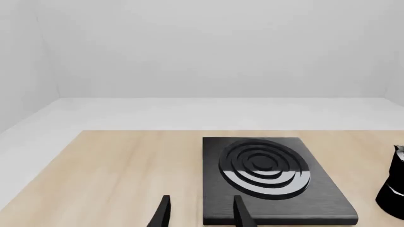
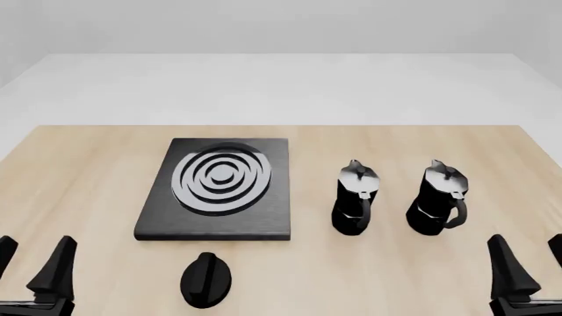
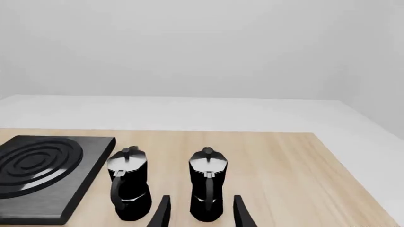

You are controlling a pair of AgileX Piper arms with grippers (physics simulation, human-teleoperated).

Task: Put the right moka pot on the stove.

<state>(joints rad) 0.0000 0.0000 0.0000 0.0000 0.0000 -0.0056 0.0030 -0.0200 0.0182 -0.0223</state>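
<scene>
The left gripper [image 2: 31, 266] and right gripper [image 2: 527, 260] sit at the near corners of the tabletop [image 2: 88, 171], both cut off by the front view's lower edge; each shows two parted fingers holding nothing. The right moka pot [image 2: 436, 199] stands upright right of centre, handle toward the near edge, just beside its twin, the left moka pot [image 2: 355, 199], with a clear gap between them. In the left wrist view only a sliver of a pot shows at the frame edge. The stove [image 2: 220, 187] lies flat left of centre, its burner rings bare. A black knob [image 2: 206, 280] rests near the near edge, in front of the stove. Bare wood runs from the right pot to the right edge.
</scene>
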